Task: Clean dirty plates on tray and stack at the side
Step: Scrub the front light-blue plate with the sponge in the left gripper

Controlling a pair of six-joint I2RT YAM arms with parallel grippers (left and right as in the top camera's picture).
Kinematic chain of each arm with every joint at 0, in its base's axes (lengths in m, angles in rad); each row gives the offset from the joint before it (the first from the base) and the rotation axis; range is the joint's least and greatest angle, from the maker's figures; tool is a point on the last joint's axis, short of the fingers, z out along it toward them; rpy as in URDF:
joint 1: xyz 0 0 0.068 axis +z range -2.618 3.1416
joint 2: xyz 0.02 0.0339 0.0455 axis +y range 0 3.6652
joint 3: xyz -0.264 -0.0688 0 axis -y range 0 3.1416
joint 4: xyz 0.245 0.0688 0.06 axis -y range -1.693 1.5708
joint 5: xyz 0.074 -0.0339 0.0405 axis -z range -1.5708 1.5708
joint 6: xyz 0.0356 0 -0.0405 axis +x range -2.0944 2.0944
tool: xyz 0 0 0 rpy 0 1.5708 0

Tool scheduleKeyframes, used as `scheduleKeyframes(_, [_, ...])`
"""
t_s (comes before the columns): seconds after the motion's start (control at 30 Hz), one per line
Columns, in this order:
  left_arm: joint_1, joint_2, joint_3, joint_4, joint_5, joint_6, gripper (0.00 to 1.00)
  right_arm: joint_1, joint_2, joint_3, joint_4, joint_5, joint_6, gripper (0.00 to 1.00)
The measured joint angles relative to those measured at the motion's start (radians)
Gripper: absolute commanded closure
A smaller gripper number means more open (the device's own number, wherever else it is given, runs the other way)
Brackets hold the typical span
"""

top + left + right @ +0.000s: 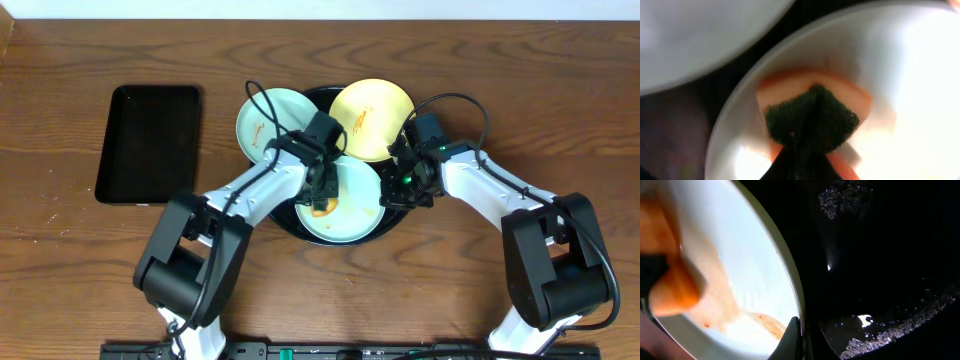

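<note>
The round black tray sits mid-table with three plates on it. A pale blue-green plate lies at its back left and a pale yellow plate at its back right, both sauce-streaked. The front blue-green plate lies under both grippers. My left gripper is shut on an orange sponge with a dark green pad, pressed onto this plate. My right gripper is shut on the plate's right rim. An orange sauce smear shows on the plate.
A smaller rectangular black tray lies on the wooden table at the left. The round tray's wet black surface shows to the right of the plate. Arm cables arch over the back plates.
</note>
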Motion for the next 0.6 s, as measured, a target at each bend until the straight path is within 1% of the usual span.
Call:
scheduleKeyframes(0.17, [0.004, 0.000, -0.003, -0.040, 0.186, -0.004, 0.93, 0.000, 0.000, 0.000, 0.000, 0.001, 0.000, 0.99])
scheduleKeyframes(0.27, [-0.017, 0.002, -0.006, 0.003, 0.259, -0.011, 0.93, 0.000, 0.000, 0.000, 0.000, 0.001, 0.000, 0.99])
scheduleKeyframes(0.33, [-0.034, 0.005, -0.011, 0.067, 0.285, -0.012, 0.93, 0.000, 0.000, 0.000, 0.000, 0.001, -0.001, 0.99])
scheduleKeyframes(0.43, [-0.050, 0.008, -0.011, 0.124, 0.266, -0.012, 0.92, 0.000, 0.000, 0.000, 0.000, 0.001, -0.001, 0.99])
scheduleKeyframes(0.6, [-0.032, 0.008, -0.011, 0.137, 0.139, -0.012, 0.93, 0.000, 0.000, 0.000, -0.002, 0.000, -0.004, 0.99])
